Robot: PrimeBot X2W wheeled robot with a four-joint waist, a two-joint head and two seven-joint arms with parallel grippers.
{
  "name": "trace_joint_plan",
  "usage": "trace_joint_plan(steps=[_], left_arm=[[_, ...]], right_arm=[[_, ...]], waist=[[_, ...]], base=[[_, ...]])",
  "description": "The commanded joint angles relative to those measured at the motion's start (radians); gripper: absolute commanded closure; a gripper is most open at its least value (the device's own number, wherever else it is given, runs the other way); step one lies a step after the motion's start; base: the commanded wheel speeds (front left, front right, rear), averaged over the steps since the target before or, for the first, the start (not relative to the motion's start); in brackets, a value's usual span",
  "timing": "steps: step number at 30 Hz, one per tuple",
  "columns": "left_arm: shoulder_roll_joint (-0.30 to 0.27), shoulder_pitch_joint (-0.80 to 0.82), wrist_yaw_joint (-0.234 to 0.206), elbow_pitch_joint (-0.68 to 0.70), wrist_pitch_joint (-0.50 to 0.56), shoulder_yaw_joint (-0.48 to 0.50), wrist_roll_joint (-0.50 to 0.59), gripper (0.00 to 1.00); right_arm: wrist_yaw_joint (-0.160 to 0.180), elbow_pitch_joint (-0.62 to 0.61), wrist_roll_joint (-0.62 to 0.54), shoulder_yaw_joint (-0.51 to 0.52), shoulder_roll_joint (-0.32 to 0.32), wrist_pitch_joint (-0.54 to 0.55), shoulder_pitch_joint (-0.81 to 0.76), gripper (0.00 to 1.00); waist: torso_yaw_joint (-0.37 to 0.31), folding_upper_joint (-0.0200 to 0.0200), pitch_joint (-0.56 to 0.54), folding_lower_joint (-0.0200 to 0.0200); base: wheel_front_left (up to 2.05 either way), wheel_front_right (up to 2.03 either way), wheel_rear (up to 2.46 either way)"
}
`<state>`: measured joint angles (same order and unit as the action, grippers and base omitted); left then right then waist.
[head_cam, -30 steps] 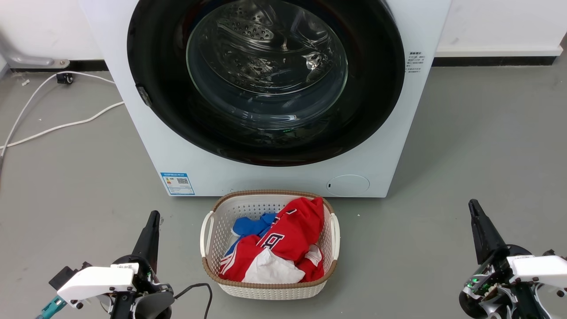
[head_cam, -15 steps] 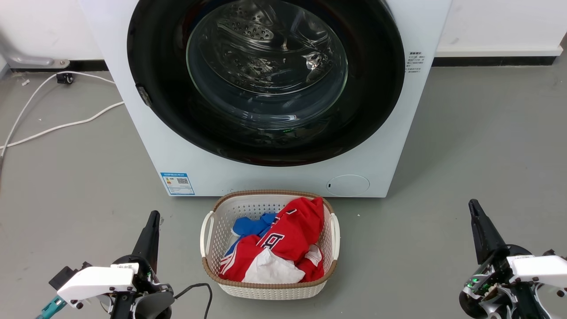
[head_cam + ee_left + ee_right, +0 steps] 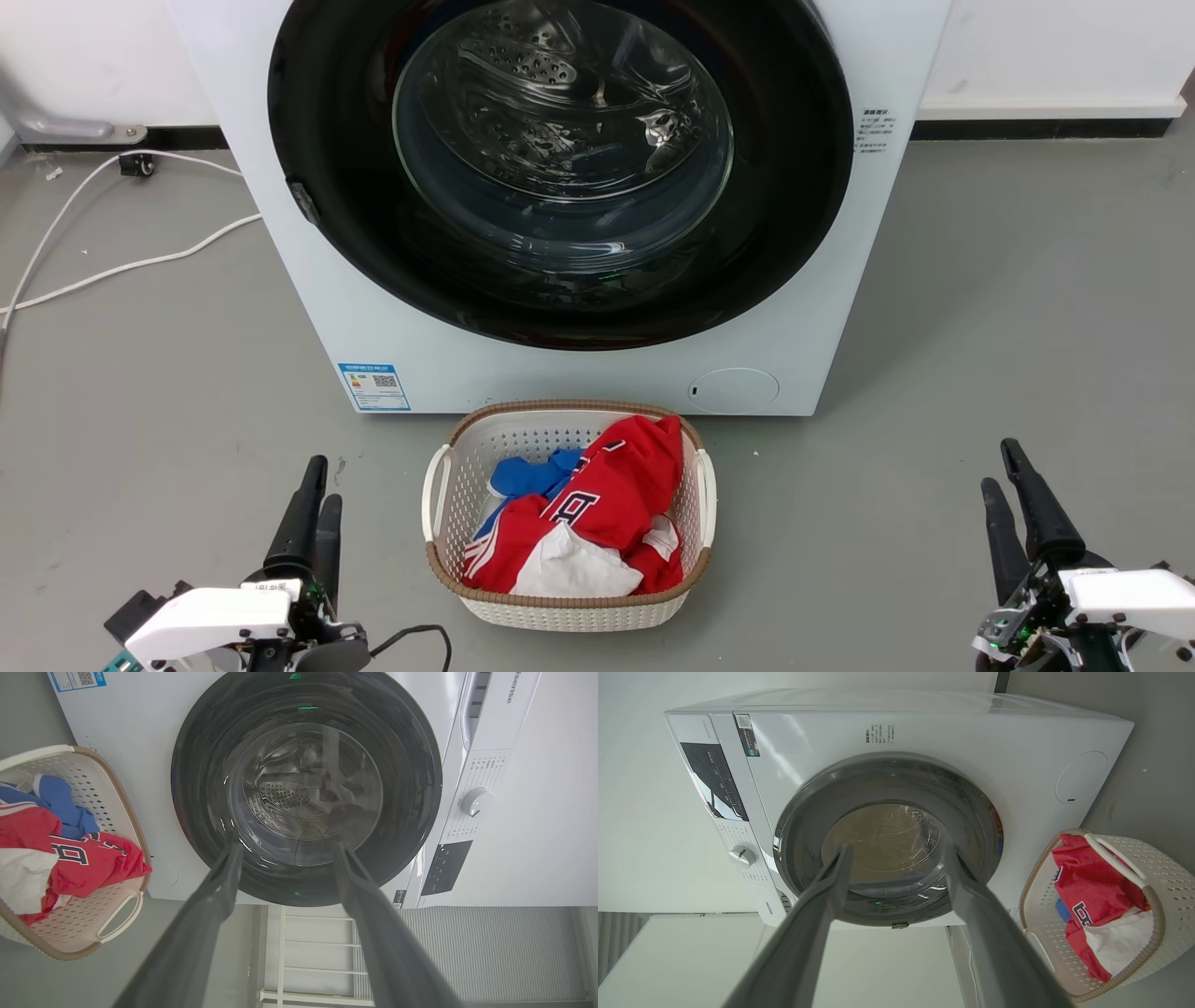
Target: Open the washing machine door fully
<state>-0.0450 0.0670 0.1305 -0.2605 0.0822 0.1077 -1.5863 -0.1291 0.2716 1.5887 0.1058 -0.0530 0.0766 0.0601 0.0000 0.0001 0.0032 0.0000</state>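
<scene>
The washing machine point(image 3: 560, 383) stands straight ahead, a white front-loader. Its washing machine door point(image 3: 560, 140), a glossy black ring round a clear glass bowl, lies flush against the front and looks closed. The door also shows in the left wrist view point(image 3: 306, 788) and the right wrist view point(image 3: 887, 840). My left gripper point(image 3: 327, 479) hovers low at the lower left, open and empty, well short of the machine. My right gripper point(image 3: 998, 463) is at the lower right, also open and empty. In each wrist view the two fingers point(image 3: 224, 882) point(image 3: 831, 877) stand apart, framing the door from a distance.
A white laundry basket point(image 3: 560, 408) with red, blue and white clothes sits on the grey floor right before the machine, between my arms. White cables point(image 3: 112, 261) trail on the floor at the left. Bare floor lies on both sides of the basket.
Both grippers have dropped a little lower in the head view and opened, so two separate fingers show on each where one showed before. Door and basket are unmoved.
</scene>
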Motion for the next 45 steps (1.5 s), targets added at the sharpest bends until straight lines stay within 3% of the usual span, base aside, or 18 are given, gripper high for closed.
trace_joint_plan(steps=[1,11,28,45], left_arm=[[-0.003,0.011,0.0,0.026,-0.013,0.005,0.025,0.0],[-0.004,0.006,-0.042,0.097,-0.059,0.007,0.209,0.0],[-0.005,-0.02,-0.142,0.187,-0.127,-0.08,0.627,0.0],[-0.024,-0.048,-0.17,0.21,-0.185,-0.15,0.895,0.0]], right_arm=[[-0.001,-0.027,-0.037,0.006,-0.003,-0.014,0.01,0.0],[-0.001,-0.101,-0.259,0.024,-0.002,-0.06,-0.005,0.0],[-0.002,-0.23,-0.711,-0.027,-0.001,-0.126,-0.047,0.0],[-0.002,-0.262,-0.988,-0.05,0.0,-0.182,-0.09,0.0]], waist=[[0.0,-0.0001,0.0,0.0],[0.001,-0.0001,0.002,0.0],[0.004,-0.0001,0.005,0.0],[0.007,-0.0001,0.003,0.0]], base=[[0.0,0.0,0.0],[0.0,0.0,0.0],[0.0,0.0,0.0],[0.0,0.0,0.0]])
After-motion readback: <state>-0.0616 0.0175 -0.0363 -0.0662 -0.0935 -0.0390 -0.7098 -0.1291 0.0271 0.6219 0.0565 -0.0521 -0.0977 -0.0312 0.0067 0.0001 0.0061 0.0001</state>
